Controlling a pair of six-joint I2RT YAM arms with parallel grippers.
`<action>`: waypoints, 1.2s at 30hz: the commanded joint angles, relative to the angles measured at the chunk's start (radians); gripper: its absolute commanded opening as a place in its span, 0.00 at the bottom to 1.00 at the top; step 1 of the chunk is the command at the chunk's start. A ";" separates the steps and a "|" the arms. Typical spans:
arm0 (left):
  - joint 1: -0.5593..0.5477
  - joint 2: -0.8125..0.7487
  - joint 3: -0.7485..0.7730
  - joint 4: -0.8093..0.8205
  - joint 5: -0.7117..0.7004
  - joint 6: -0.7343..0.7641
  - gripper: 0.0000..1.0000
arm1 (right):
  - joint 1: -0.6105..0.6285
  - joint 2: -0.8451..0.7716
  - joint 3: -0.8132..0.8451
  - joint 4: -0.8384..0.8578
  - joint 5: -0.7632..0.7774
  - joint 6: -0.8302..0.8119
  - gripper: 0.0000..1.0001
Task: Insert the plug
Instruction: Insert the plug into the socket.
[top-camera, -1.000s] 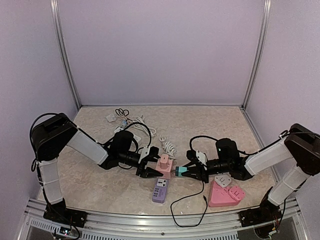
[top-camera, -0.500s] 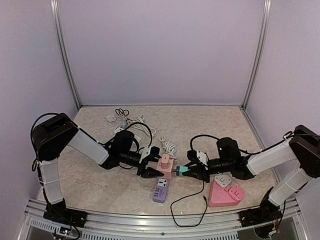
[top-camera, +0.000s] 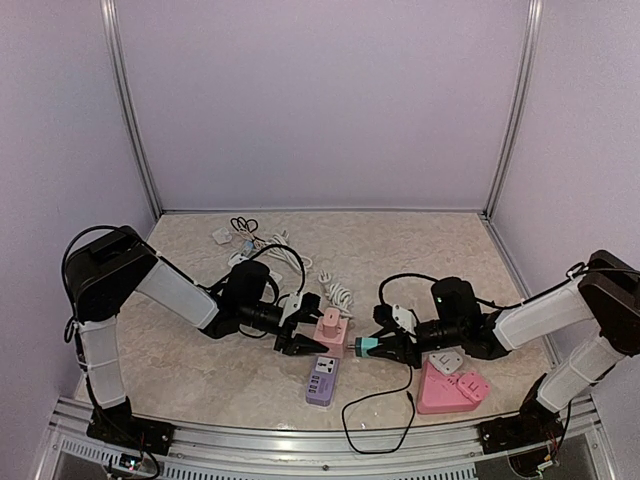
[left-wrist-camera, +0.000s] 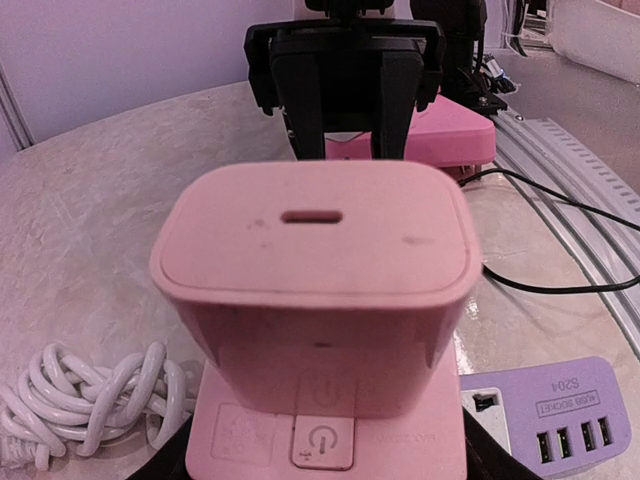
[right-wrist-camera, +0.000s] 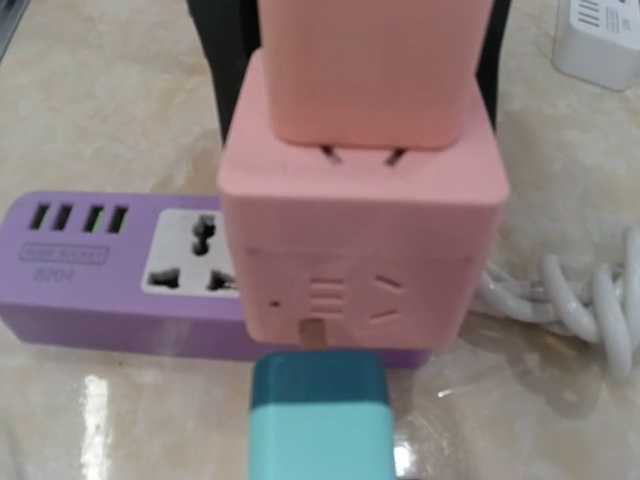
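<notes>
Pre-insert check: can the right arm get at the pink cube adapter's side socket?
Likely yes. The right hand, shut on the teal plug, faces the pink plastic cube adapter with nothing between. The left hand holds it from the far side, and the purple power strip lies lower.

Teal plug (right-wrist-camera: 320, 425), near end (off-frame)

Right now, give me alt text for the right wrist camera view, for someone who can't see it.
A teal plug at the bottom centre points at the side face of a pink cube socket, close up. A pink charger sits plugged into the cube's top, socket slots partly showing; a purple power strip lies behind on the left.
</notes>
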 joint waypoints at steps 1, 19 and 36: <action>-0.010 0.049 -0.007 -0.092 -0.047 0.038 0.00 | 0.002 0.002 0.017 0.027 -0.045 0.027 0.00; -0.014 0.072 0.011 -0.095 -0.045 0.043 0.00 | -0.003 0.008 0.018 0.057 -0.006 0.048 0.00; -0.020 0.083 0.020 -0.089 -0.041 0.039 0.00 | -0.003 0.037 0.040 0.080 -0.005 0.084 0.00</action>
